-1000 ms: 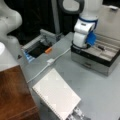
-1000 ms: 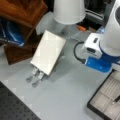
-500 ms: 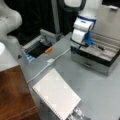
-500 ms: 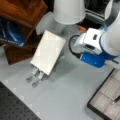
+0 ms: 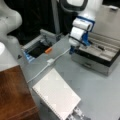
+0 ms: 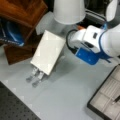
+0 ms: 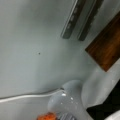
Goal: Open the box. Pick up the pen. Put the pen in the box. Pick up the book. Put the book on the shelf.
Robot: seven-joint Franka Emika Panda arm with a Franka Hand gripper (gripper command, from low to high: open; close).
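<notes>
Wrist view shows no jaws at all, so I cannot tell if they are wide or narrow. It shows only the grey worktop [image 7: 30, 37], two bars of a metal rack [image 7: 71, 21], a brown wooden corner, a white cable, and a white rounded thing and an orange one at the bottom.

In a front view the gripper [image 5: 73, 48] hangs at the left end of the box [image 5: 95, 58] and I see nothing held in it. The box is open, with silver-grey sides and a beige lining in compartments. A slim dark thing in the lining is, I think, the pen [image 5: 100, 47], so I judge that this part is done.

The book [image 5: 56, 97] lies from the gripper toward this front view's bottom left, well apart from it. It is white, flat and plain, with the spiral along its lower long edge. Its long axis runs from upper left to lower right, and its lower end rests on the rack.

The shelf [image 5: 12, 95], dark polished wood with a square corner, stands just beside the book at the view's left. The book is not yet on it.
</notes>
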